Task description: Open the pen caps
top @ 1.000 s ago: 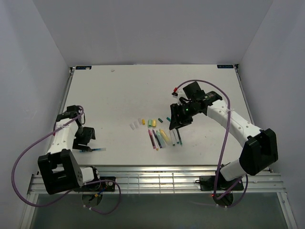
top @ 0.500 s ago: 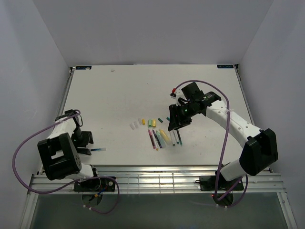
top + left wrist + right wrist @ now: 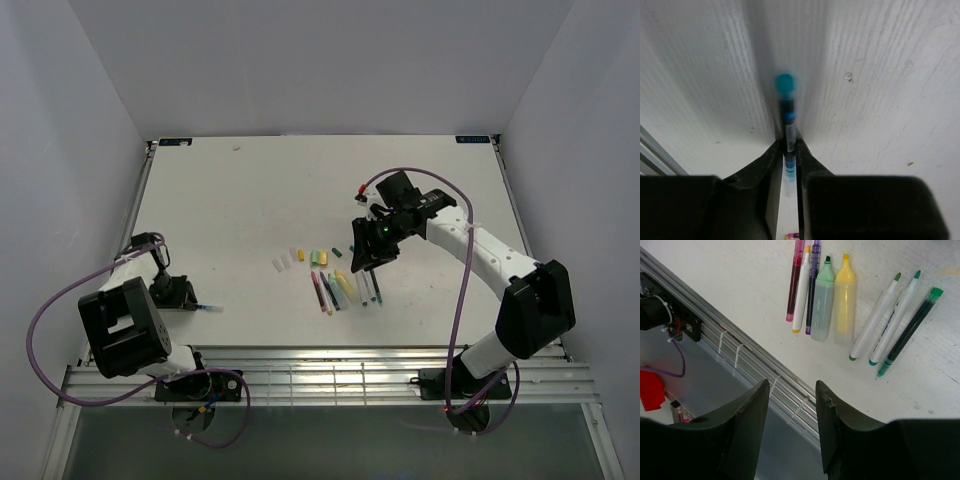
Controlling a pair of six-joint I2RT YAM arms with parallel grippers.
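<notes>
Down at the left near edge of the table (image 3: 300, 180), the left gripper (image 3: 788, 150) is low over a lone blue pen (image 3: 788, 125), fingers pressed against the barrel from both sides, and the wrist view shows a proper pinch on it. At the lower end of that pen in the wrist view sits a clear cap (image 3: 785, 82). It's blurred, so I'd say it looks to be on the pen but I wouldn't swear to it.

Across in the middle, the right gripper (image 3: 792, 387) hangs above the row of pens (image 3: 802, 295), jaws spread and nothing between them. Every pen in that row shows a bare tip, the slim ones and the two highlighters (image 3: 824, 300) alike, lying side by side and close together. From the top camera the loose caps (image 3: 313, 257) lie in a scattered line on the table just beyond the row, pale, yellow, green and dark ones, too small to count with any confidence.

So by my reckoning the job is nearly done: the row is uncapped, and the blue pen on the left looks like the last one with its cap on. Pulling that one wants a second grip on the cap end, and the right arm is well apart from it at this moment, so a handover or a reach across seems the likely need
</notes>
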